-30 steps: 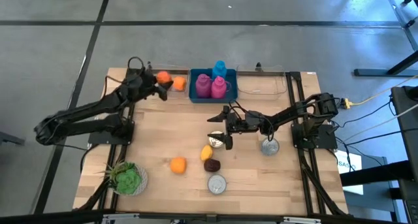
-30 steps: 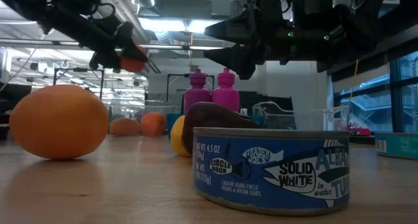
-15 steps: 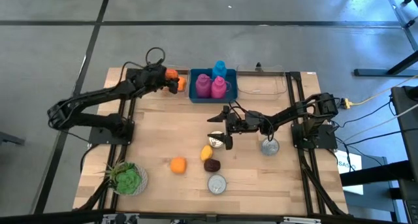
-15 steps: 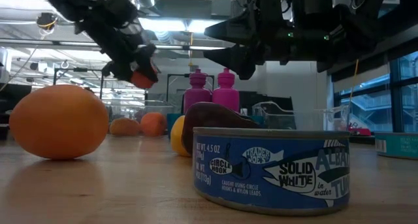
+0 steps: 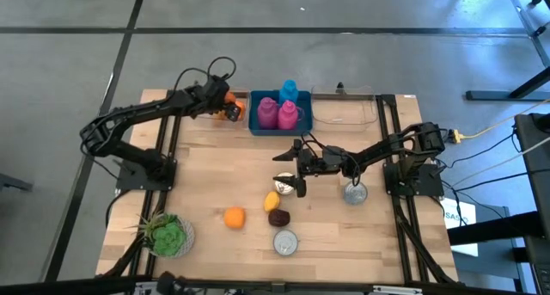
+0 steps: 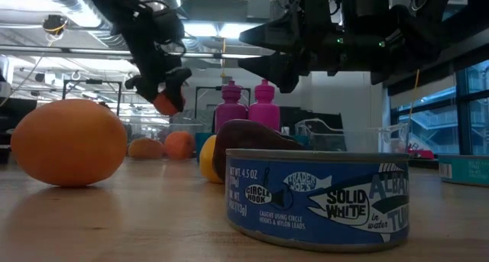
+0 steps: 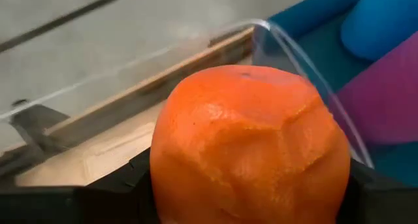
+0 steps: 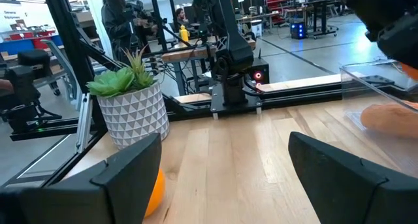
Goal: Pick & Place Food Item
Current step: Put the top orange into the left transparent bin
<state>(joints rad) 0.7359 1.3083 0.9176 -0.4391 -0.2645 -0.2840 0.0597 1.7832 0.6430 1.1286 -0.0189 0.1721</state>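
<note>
From the high view I have the left gripper at the far left of the table, clamped on an orange fruit just left of the blue bin. Against the frame a second back, the arm has swung right and brought the fruit close to the bin's left wall. The right gripper hangs mid-table with its fingers apart, holding nothing, right where it was. Under it lie a yellow fruit and a dark one, with an orange to their left, a can nearer me, and a plant at the near left corner.

The low view shows the held fruit well off the table in the left gripper, lower and farther right than a second ago. The orange and can sit unmoved in front.

In the left wrist view the fruit fills the frame between the fingers, over the clear tray edge, bin just beyond. Its skin looks faceted and dented, so I judge it a light, slightly soft toy, a bit slick. Gripping across its widest middle, as now, seems right; a harder squeeze could deform it or pop it out.

The right wrist view shows the spread fingers over bare wood, the plant beyond.
</note>
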